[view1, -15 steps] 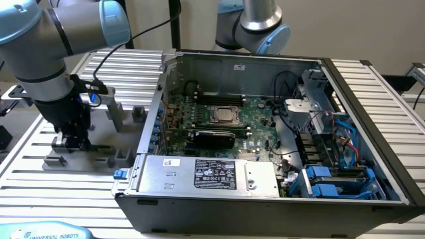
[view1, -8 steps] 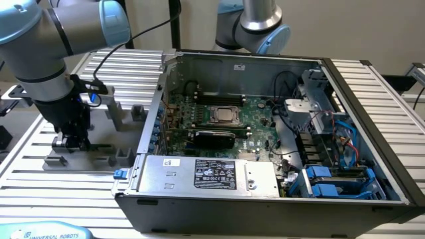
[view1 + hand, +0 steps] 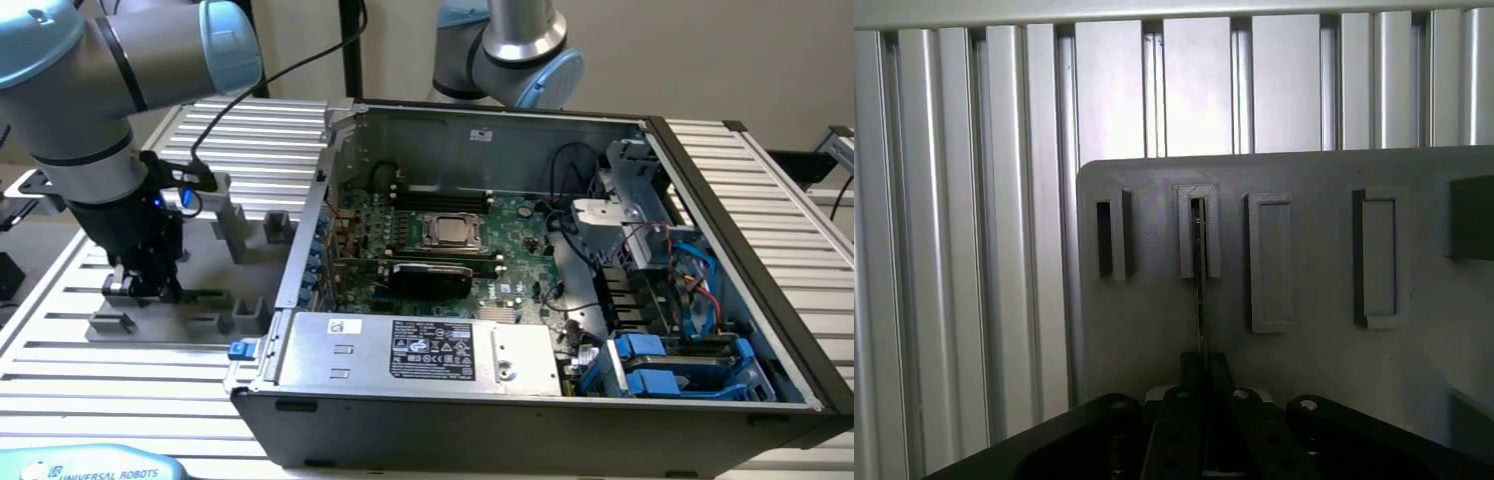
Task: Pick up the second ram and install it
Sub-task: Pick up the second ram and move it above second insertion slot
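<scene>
You have the open computer case (image 3: 534, 430) on the slotted table (image 3: 107, 400). Inside it are the motherboard (image 3: 521, 235), a power supply (image 3: 427, 350) and blue drive caddies (image 3: 661, 375). Just beside it, on the exterior view's left, sits a grey fixture plate (image 3: 160, 326).

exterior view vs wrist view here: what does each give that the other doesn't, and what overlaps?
Exterior view: the open computer case with its motherboard at the exterior view's right, and the hand down at the grey fixture at the exterior view's left.
Wrist view: the second ram seen edge-on, a thin strip standing in the grey fixture, with the hand shut on it.
Both: the hand, the grey fixture and the slatted aluminium table under it.
</scene>
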